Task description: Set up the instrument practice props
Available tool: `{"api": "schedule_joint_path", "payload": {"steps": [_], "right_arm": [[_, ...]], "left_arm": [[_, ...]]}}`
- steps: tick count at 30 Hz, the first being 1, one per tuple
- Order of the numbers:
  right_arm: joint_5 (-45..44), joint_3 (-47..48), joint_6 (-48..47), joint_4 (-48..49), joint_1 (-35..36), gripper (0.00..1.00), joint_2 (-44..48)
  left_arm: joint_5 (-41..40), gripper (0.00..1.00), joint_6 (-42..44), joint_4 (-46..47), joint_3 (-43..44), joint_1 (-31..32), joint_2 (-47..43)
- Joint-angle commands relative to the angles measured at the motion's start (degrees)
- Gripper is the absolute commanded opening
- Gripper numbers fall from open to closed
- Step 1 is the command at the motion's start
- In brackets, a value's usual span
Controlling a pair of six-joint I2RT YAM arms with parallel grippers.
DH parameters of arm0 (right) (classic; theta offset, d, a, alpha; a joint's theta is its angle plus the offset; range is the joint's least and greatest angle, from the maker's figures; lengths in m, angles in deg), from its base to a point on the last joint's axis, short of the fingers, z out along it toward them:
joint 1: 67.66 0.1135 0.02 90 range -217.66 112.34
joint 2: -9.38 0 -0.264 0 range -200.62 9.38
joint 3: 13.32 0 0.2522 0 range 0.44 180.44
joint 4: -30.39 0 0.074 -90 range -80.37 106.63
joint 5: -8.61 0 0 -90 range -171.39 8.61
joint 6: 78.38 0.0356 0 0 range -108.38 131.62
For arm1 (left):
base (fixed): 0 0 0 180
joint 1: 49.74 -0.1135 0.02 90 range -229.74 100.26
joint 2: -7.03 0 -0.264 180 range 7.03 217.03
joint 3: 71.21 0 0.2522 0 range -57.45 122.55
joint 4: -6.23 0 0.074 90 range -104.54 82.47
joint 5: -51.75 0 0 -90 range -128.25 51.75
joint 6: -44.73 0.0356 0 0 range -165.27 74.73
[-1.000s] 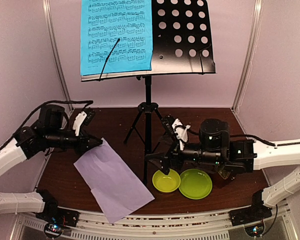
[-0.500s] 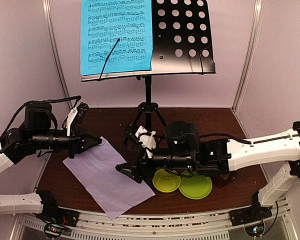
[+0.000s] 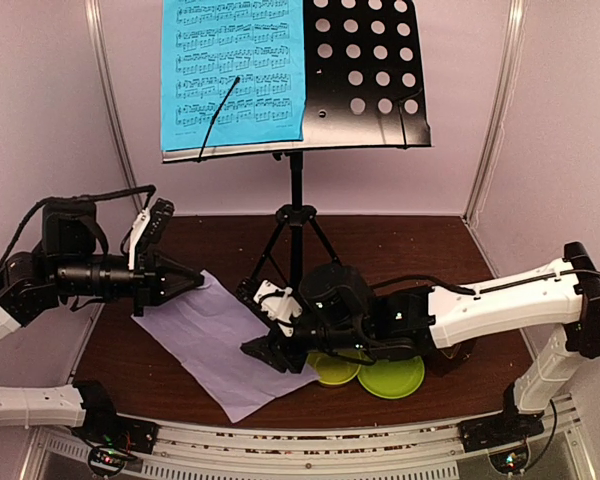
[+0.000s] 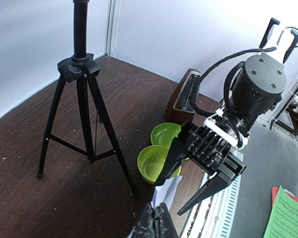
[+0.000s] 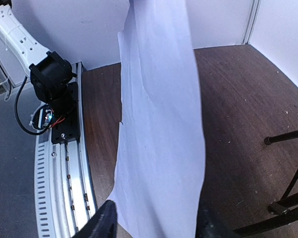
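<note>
The black perforated music stand rises at the back on its tripod. A cyan sheet of music rests on the left half of its desk. My left gripper is shut on the far-left corner of the pale lilac sheet, holding that side up off the table. At the sheet's opposite end is my right gripper, its jaws still apart with the lilac sheet running between the two fingers. The brown metronome stands behind the right arm, hidden in the top view.
A lime-green bowl and plate lie on the table under the right arm. The tripod legs spread over the table's middle. Pale walls close in the sides and back. A metal rail runs along the front edge.
My right arm has swung left from the bowl and plate to the lilac sheet's right end, its jaws narrowing. The left gripper has kept its hold and shifted slightly.
</note>
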Motion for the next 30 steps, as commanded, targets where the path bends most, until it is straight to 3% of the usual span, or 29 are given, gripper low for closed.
{"api": "schedule_joint_path", "payload": {"steps": [1,4,5,6,8,10,13,17,22,30], "right_arm": [[-1.7,2.1,-1.9,-0.8,0.0,0.42,0.3],[-2.0,2.1,-3.4,-1.9,0.0,0.18,0.8],[-2.0,2.2,-3.9,-2.2,0.0,0.05,1.1],[-2.1,2.1,-4.7,-2.3,0.0,0.0,1.7],[-1.7,1.0,-6.2,-1.6,0.0,0.0,3.6],[-1.3,-0.1,-8.0,-0.9,0.2,0.0,6.1],[-1.8,-2.3,-11.8,-0.8,0.6,0.0,10.7],[-5.5,-6.8,-19.2,0.0,2.6,0.0,17.7],[-13.5,-8.9,-31.5,-0.6,7.0,0.0,23.2],[-28.7,-15.5,-51.9,5.9,14.3,0.0,28.8]], "left_arm": [[1.8,0.0,0.1,3.5,1.8,1.2,-0.5],[2.4,0.0,0.1,4.3,1.9,1.9,-0.9],[2.6,0.0,0.1,4.5,2.1,2.1,-1.1],[2.8,0.0,0.1,4.5,2.1,2.2,-1.3],[2.9,0.05,-0.1,4.5,2.5,2.2,-1.5],[3.8,0.26,-0.3,4.1,3.1,2.2,-1.6],[3.9,0.5,0.1,1.3,5.2,2.2,-2.0],[-0.3,0.65,0.2,-1.3,6.3,2.2,-4.4],[-3.6,0.73,-2.4,-0.4,6.7,2.2,-8.5],[-6.9,0.75,-6.0,-1.6,5.8,2.2,-12.0]]}}
